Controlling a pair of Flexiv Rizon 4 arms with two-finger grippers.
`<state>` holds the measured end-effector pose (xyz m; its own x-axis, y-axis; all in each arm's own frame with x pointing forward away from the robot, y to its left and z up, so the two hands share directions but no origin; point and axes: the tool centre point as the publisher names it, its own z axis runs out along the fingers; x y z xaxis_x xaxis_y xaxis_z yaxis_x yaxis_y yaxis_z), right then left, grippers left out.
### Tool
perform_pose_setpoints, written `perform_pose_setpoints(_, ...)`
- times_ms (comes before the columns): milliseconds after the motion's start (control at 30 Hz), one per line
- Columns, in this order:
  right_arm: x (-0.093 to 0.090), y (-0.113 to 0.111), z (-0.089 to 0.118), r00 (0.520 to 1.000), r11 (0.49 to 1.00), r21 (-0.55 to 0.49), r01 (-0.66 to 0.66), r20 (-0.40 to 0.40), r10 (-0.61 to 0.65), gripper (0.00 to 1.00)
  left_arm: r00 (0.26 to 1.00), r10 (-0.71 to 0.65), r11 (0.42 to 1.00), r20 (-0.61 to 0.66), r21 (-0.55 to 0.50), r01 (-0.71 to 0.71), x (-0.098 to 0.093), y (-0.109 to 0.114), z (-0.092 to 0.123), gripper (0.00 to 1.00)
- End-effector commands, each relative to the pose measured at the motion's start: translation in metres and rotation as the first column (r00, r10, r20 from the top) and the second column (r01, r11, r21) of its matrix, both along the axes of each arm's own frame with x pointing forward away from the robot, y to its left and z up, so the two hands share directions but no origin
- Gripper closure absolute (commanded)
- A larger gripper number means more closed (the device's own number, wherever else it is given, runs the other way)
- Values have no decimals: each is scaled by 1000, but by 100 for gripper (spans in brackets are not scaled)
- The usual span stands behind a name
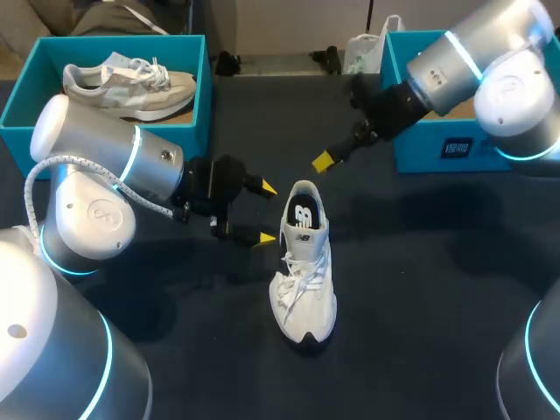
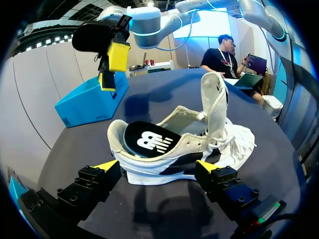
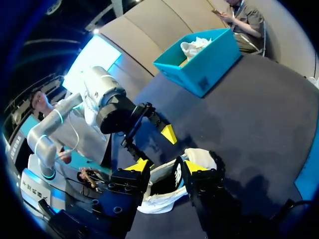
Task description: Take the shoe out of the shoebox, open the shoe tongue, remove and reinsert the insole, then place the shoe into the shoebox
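Shoe point(image 1: 304, 271) upright, far from table point(image 1: 420, 306) edges.

Left hand point(image 1: 264, 213) spread wide (right hand point(image 3: 167, 167) only part open), both angled inward.

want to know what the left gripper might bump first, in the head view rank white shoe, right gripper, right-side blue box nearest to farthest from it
1. white shoe, heel just beside its fingertips
2. right gripper, past the heel
3. blue box, far right
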<state>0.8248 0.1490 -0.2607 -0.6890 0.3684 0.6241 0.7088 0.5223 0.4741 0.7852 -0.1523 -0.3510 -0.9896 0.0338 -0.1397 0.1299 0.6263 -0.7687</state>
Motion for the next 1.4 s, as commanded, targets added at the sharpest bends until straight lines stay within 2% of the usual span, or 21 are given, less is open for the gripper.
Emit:
perform_pose_setpoints(33, -10, -18, 22, 999, 998, -53, 38, 39, -36, 58, 1000, 0, 1000, 0, 3, 0, 0, -1, 0, 0)
perform_pose_setpoints(167, -9, -21, 31, 997, 994, -94, 58, 55, -53, 68, 1000, 0, 1000, 0, 3, 0, 0, -1, 0, 0)
perform_pose_setpoints(200, -9, -22, 32, 997, 992, -112, 61, 54, -56, 76, 1000, 0, 1000, 0, 3, 0, 0, -1, 0, 0)
perform_pose_setpoints(233, -8, -23, 32, 996, 990, -123, 72, 60, -65, 94, 1000, 0, 1000, 0, 3, 0, 0, -1, 0, 0)
perform_pose_setpoints(267, -8, -23, 33, 996, 985, -154, 80, 55, -72, 100, 1000, 0, 1000, 0, 3, 0, 0, -1, 0, 0)
perform_pose_setpoints(300, -8, -23, 33, 995, 980, -180, 84, 59, -75, 100, 1000, 0, 1000, 0, 3, 0, 0, -1, 0, 0)
perform_pose_setpoints(833, -8, -23, 33, 995, 980, -180, 84, 59, -75, 100, 1000, 0, 1000, 0, 3, 0, 0, -1, 0, 0)
perform_pose_setpoints(933, -8, -23, 33, 995, 980, -180, 84, 59, -75, 100, 998, -64, 998, -5, 2, 64, 0, 10, 18, 0)
perform_pose_setpoints(1000, -8, -21, 32, 987, 972, -177, 154, 76, -142, 100, 997, -82, 997, 10, 16, 82, 1, 16, 23, 0)
perform_pose_setpoints(1033, -8, -20, 32, 981, 955, -228, 191, 74, -179, 100, 996, -88, 996, 6, 14, 88, 2, 19, 27, 0)
perform_pose_setpoints(1167, -8, -16, 33, 939, 890, -302, 343, 122, -321, 100, 996, -90, 995, 27, 35, 89, 6, 31, 36, 0)
perform_pose_setpoints(1233, -9, -13, 32, 922, 846, -365, 387, 133, -365, 100, 995, -97, 995, 23, 25, 97, 8, 39, 44, 0)
perform_pose_setpoints(1400, -13, -4, 29, 886, 774, -437, 459, 160, -435, 100, 992, -114, 993, 58, 43, 112, 8, 56, 57, 0)
